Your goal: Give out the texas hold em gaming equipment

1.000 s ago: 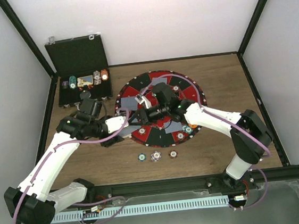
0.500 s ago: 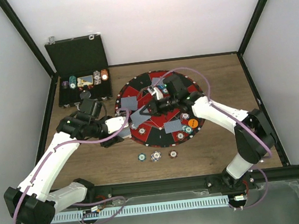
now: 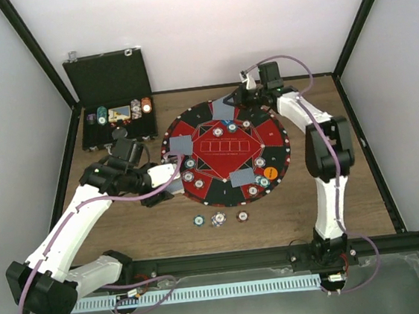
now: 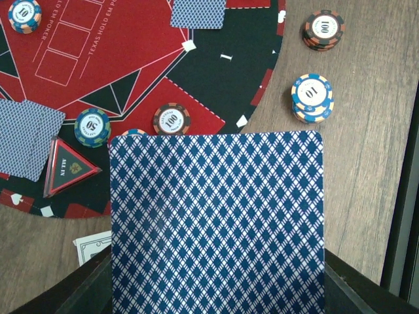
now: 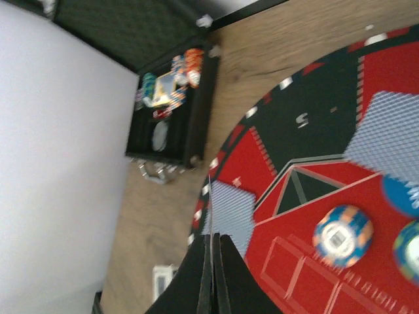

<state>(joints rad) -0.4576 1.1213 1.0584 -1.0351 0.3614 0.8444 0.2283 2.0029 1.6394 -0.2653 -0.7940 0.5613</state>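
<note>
My left gripper (image 3: pixel 168 174) hovers at the left edge of the round red-and-black mat (image 3: pixel 228 151), shut on blue-patterned playing cards (image 4: pixel 216 222) that fill the left wrist view. My right gripper (image 3: pixel 238 98) reaches over the mat's far edge. It is shut on a thin playing card (image 5: pixel 211 219) seen edge-on between its jaws. Single cards lie on the mat at the left (image 3: pixel 180 145), far (image 3: pixel 223 109) and near (image 3: pixel 242 178) sides. Striped chips (image 3: pixel 188 176) sit around the mat, beside an orange disc (image 3: pixel 270 172). Three chips (image 3: pixel 219 218) rest on the wood in front.
The open black case (image 3: pixel 115 114) with chip rows stands at the back left. A triangular all-in marker (image 4: pixel 71 167) lies on the mat near my left gripper. Two chip stacks (image 4: pixel 312 97) sit just off the mat. Black frame rails edge the table.
My right arm swung from the mat's middle out to its far edge, and its jaws stayed shut. The left arm and its cards stayed put.
</note>
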